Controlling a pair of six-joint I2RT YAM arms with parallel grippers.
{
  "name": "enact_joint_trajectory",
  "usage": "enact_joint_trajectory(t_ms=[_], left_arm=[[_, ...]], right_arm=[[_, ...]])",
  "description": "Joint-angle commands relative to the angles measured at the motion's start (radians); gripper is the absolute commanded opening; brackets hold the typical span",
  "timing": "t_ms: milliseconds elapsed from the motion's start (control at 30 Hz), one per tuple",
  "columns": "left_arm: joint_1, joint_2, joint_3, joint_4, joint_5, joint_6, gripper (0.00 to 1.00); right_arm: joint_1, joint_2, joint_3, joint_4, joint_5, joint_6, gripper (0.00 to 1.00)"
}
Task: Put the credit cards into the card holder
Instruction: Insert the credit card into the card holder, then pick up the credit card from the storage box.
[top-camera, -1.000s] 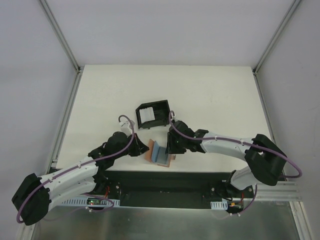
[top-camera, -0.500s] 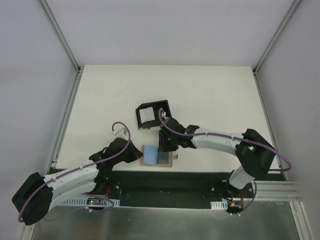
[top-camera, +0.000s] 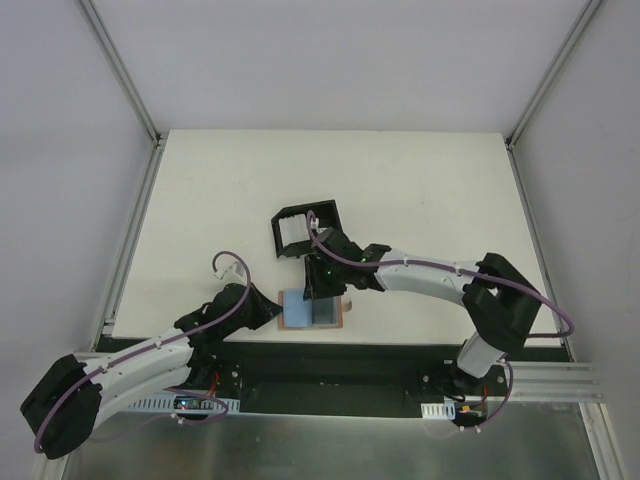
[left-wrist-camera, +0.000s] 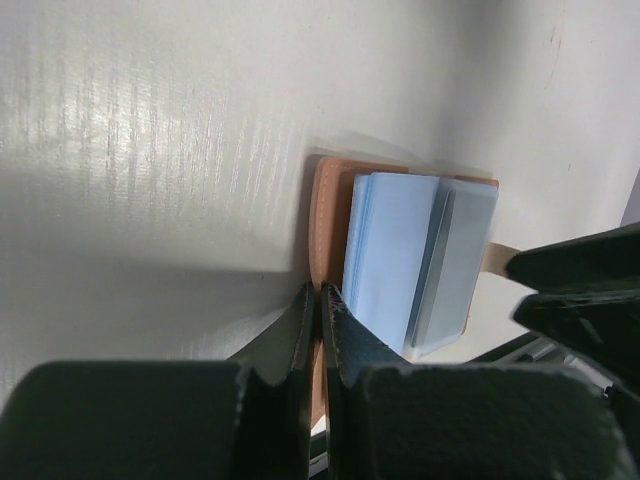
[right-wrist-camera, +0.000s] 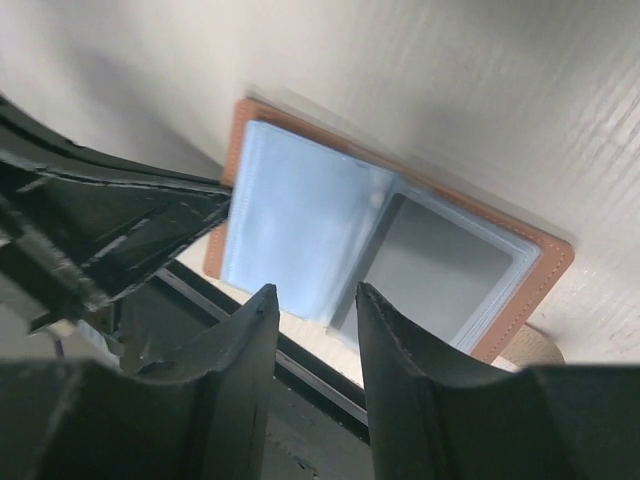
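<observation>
The tan card holder (top-camera: 339, 311) lies open near the table's front edge. A light blue leaf (top-camera: 298, 306) lies over its left half and a grey one (top-camera: 324, 309) over its right; I cannot tell whether they are cards or sleeves. My left gripper (top-camera: 274, 310) is shut on the holder's left edge (left-wrist-camera: 328, 205), its jaws (left-wrist-camera: 321, 296) pinching the leather. My right gripper (top-camera: 318, 284) hovers open and empty over the holder (right-wrist-camera: 548, 262), its jaws (right-wrist-camera: 315, 295) above the blue leaf (right-wrist-camera: 295, 215). White credit cards (top-camera: 293, 232) sit in the black box.
The black open-sided box (top-camera: 322, 222) stands just beyond the right gripper. The table's front edge and the dark base rail (top-camera: 330, 360) lie right below the holder. The left gripper's fingers (right-wrist-camera: 120, 215) show at the left of the right wrist view.
The blue leaf that stood up from the holder now lies flat. The right gripper has moved left toward the black box. The left arm has drawn back, still holding the holder's edge.
</observation>
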Motion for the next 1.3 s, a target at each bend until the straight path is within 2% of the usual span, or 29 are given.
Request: enact_joint_trajectory(t_ms=[0,233,500,667,933,1267], left_arm=[[0.006,0.006,-0.036,0.0,-0.053,-0.027,0.0],[0.007,0.042,-0.019,0.0,-0.074,-0.029,0.0],[0.032,0.06,-0.01,0.0,-0.123,-0.041,0.0],[0.093,0.088,-0.005,0.029,-0.091,-0.024,0.0],[0.119,0.125,0.004,0.057,-0.031,0.009,0.0],[0.119,0.132,0.006,0.066,-0.005,0.026,0.0]], right_arm=[[-0.035,-0.095,0.089,-0.018,0.047,-0.075,0.41],[-0.156,-0.066,0.244,-0.09,0.089,-0.176,0.42],[-0.263,0.147,0.489,-0.157,-0.005,-0.228,0.48],[-0.291,0.256,0.581,-0.171,-0.022,-0.234,0.5],[-0.341,0.292,0.566,-0.19,-0.023,-0.266,0.5],[-0.363,0.217,0.446,-0.188,0.009,-0.291,0.5]])
